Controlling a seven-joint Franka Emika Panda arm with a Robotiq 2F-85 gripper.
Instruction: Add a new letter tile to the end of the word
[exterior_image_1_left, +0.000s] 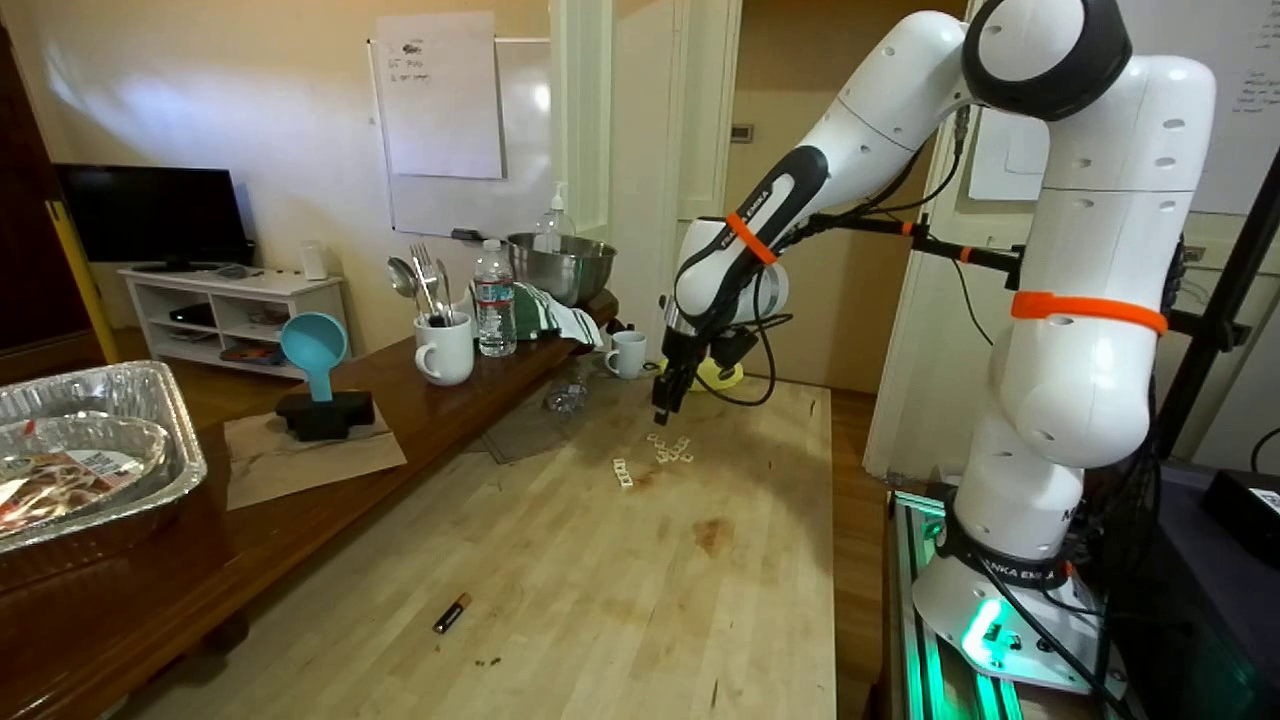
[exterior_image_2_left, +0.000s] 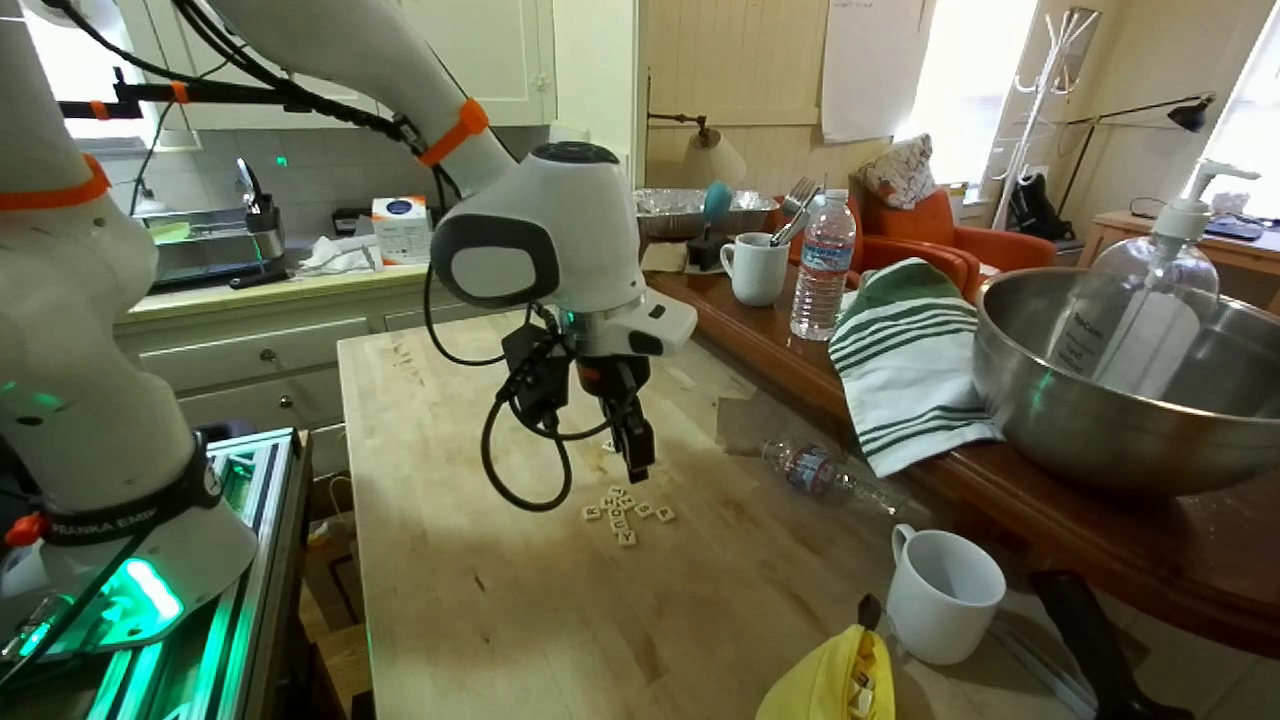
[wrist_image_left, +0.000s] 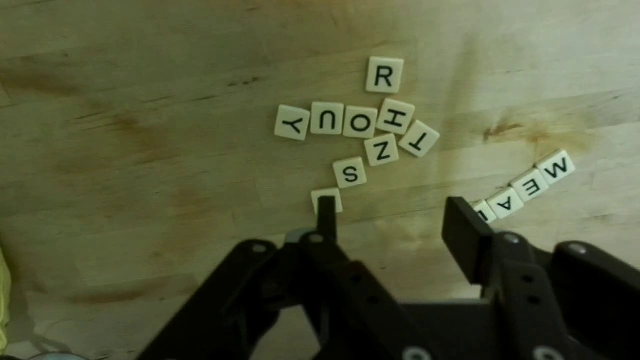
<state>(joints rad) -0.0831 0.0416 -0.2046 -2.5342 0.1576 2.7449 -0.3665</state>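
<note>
The word is a short slanted row of cream letter tiles (wrist_image_left: 530, 186) at the right of the wrist view. Its W-like, E and A tiles show; the tile nearest my gripper is partly hidden by the right finger. The row also shows in both exterior views (exterior_image_1_left: 622, 472) (exterior_image_2_left: 608, 446). A looser cluster of letter tiles (wrist_image_left: 360, 122) lies beside it, also in both exterior views (exterior_image_1_left: 662, 456) (exterior_image_2_left: 617, 522). It includes an S tile (wrist_image_left: 350, 172). My gripper (wrist_image_left: 387, 215) is open and empty above the tabletop. Its left finger covers most of one tile (wrist_image_left: 327, 192).
A battery (exterior_image_1_left: 452, 612) lies on the wooden table. A yellow pouch (exterior_image_2_left: 830, 680), a white mug (exterior_image_2_left: 945, 597) and a clear plastic bottle (exterior_image_2_left: 815, 470) are on the table. A raised wooden ledge holds a steel bowl (exterior_image_2_left: 1120, 430), a towel and a mug with cutlery (exterior_image_1_left: 445, 348).
</note>
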